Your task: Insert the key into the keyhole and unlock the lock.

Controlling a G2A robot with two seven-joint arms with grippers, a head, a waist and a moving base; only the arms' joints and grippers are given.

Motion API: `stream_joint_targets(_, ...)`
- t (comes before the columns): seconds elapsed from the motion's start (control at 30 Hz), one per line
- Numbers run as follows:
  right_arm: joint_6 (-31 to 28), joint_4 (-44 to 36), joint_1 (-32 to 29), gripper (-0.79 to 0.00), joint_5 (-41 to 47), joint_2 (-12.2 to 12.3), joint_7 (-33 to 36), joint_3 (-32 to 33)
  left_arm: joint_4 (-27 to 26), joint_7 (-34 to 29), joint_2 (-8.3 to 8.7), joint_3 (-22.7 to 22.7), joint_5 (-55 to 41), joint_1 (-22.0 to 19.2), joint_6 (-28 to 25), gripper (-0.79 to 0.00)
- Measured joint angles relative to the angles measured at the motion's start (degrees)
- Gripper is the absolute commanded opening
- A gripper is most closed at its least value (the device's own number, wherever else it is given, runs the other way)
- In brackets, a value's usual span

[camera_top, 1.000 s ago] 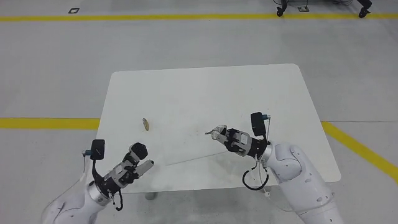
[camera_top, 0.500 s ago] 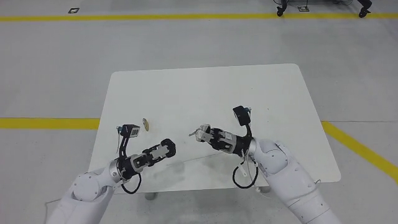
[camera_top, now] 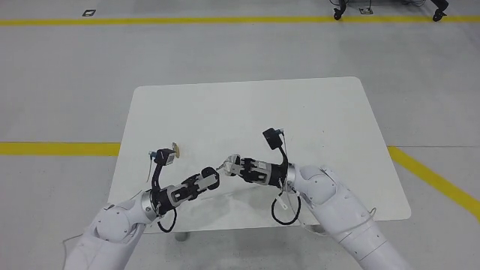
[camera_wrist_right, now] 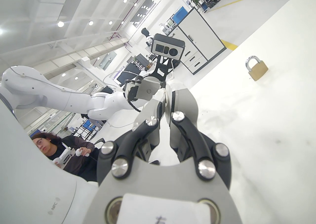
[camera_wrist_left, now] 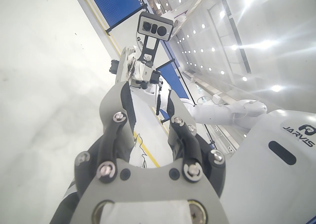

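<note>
On the white rounded-corner bench, toward the robot's left side: a small brass padlock with a silver shackle, touched by neither claw. Above the bench's near middle, almost tip to tip: the right claw and the left claw. Clenched between the right claw's white fingertips: a thin silver metal key, pointing toward the left claw. Released on the left, with grey fingers spread apart and close to the key's tip. Well apart on the bench side: key and padlock.
</note>
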Motion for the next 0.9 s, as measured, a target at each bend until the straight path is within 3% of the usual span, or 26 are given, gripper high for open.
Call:
stream_joint_targets(0.2,0.41,0.89,0.64,-0.785,-0.35,-0.47,0.17,-1.06,0.8,0.93,0.07,-0.21,0.91,-0.21,-0.15,-0.77)
stream_joint_targets(0.27,0.12,1.05,0.72,-0.785,-0.19,-0.58,0.2,-1.2,0.88,2.45,0.06,-0.42,2.24,-0.03,-0.39,-0.757)
stream_joint_targets(0.3,-0.14,1.1,0.73,-0.785,-0.07,-0.61,0.04,-1.18,0.85,2.84,0.06,-0.42,2.38,0.08,-0.42,-0.696)
stream_joint_targets(0.37,-0.66,1.31,0.7,-0.785,0.05,-0.67,-0.61,-0.98,0.84,3.03,0.08,-0.43,2.45,0.26,-0.45,-0.413)
stream_joint_targets(0.4,-0.75,1.43,0.71,-0.785,0.03,-0.7,-0.87,-0.89,0.87,2.95,0.11,-0.41,2.54,0.31,-0.5,-0.262)
stream_joint_targets(0.43,-0.78,1.55,0.74,-0.785,-0.02,-0.72,-1.07,-0.82,0.92,2.86,0.13,-0.4,2.6,0.35,-0.57,-0.049)
stream_joint_targets(0.47,-0.78,1.68,0.79,-0.785,-0.09,-0.77,-1.26,-0.79,1.03,2.88,0.15,-0.4,2.64,0.39,-0.7,0.0)
stream_joint_targets(0.7,-1.57,1.58,0.74,-0.785,1.72,-0.96,0.77,-1.6,1.91,3.59,0.17,-0.49,1.73,0.39,-1.7,0.0)
stream_joint_targets(0.9,-1.39,1.82,0.98,-0.785,3.24,-0.96,2.76,-1.8,2.2,3.63,0.17,-0.17,1.38,0.14,-1.93,-0.305)
